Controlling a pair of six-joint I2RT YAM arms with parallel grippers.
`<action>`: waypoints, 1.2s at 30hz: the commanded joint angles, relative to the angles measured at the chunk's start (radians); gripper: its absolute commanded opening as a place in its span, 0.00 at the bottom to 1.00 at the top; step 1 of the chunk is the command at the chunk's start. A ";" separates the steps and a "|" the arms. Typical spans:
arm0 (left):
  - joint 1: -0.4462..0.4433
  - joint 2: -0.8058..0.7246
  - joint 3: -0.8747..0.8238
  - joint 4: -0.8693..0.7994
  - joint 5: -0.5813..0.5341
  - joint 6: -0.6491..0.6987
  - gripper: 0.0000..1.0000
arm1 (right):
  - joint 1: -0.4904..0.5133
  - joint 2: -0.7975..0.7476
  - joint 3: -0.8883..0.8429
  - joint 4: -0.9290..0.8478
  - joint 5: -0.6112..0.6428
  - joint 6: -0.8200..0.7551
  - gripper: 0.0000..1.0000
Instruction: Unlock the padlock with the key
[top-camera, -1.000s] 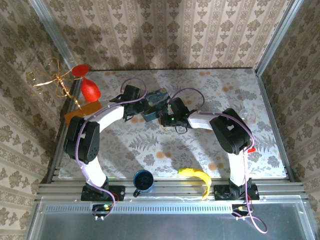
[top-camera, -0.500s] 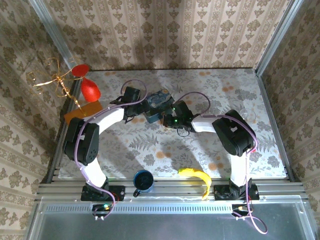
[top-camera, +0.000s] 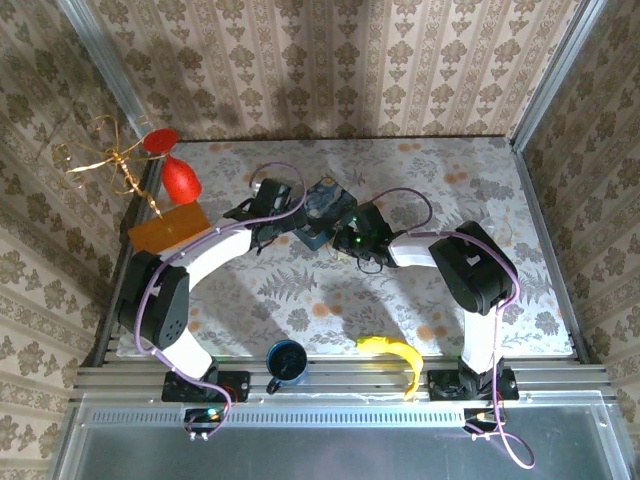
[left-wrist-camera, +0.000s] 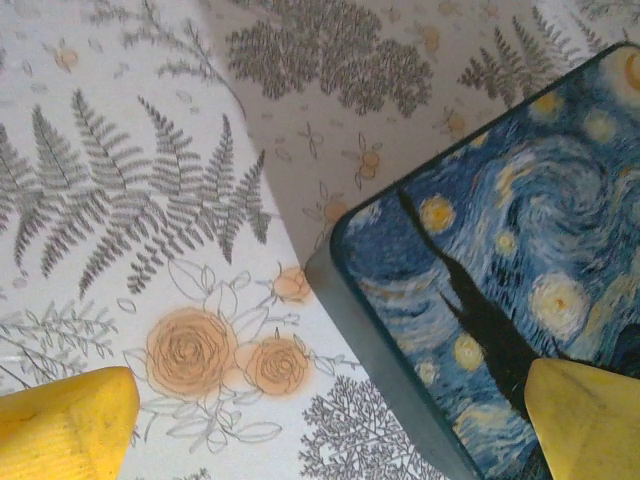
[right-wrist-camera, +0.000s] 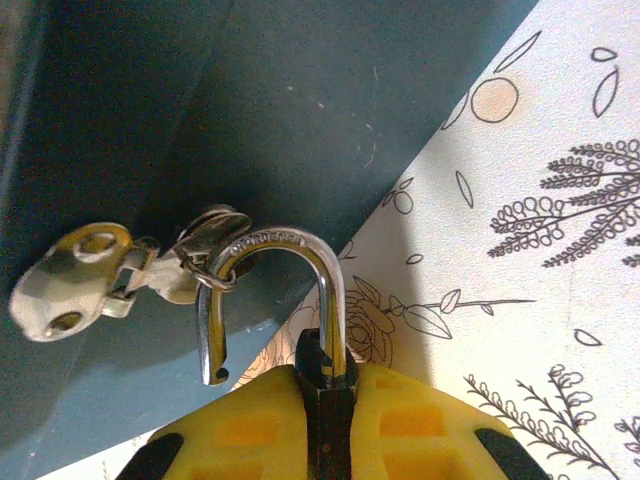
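From above, left to right, I count one gold wire ornament (top-camera: 100, 158), one red vase-like shape (top-camera: 181, 180) and one orange sheet (top-camera: 168, 226). Then come my left gripper (top-camera: 291, 222), one blue painted tin (top-camera: 322, 206) and my right gripper (top-camera: 339, 230), both grippers at the tin in mid-table. Nearer my two bases sit one dark blue mug (top-camera: 287, 361) and one banana (top-camera: 395, 354).

My left wrist camera adds what the high view blurs: two yellow fingertips (left-wrist-camera: 62, 428) spread wide, one over the tablecloth (left-wrist-camera: 150, 200), one over the tin's lid.

My right wrist camera brings the one padlock (right-wrist-camera: 283, 238) close. Its body is pinched tight between my right fingers. The shackle's free leg is out of the body, and the shackle is hooked through a small ring against the tin's dark side. Beside the ring is a pale metal tab (right-wrist-camera: 65, 285) — key or latch, I cannot tell.
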 joint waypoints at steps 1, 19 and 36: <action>-0.009 0.063 0.062 0.009 -0.061 0.084 1.00 | -0.002 -0.044 0.001 -0.002 0.044 0.040 0.00; -0.047 0.139 0.048 -0.091 -0.119 0.156 0.84 | -0.023 -0.061 0.016 -0.034 0.065 0.119 0.00; -0.044 0.121 -0.019 -0.091 -0.133 0.139 0.75 | -0.116 -0.100 0.021 -0.041 -0.052 -0.012 0.00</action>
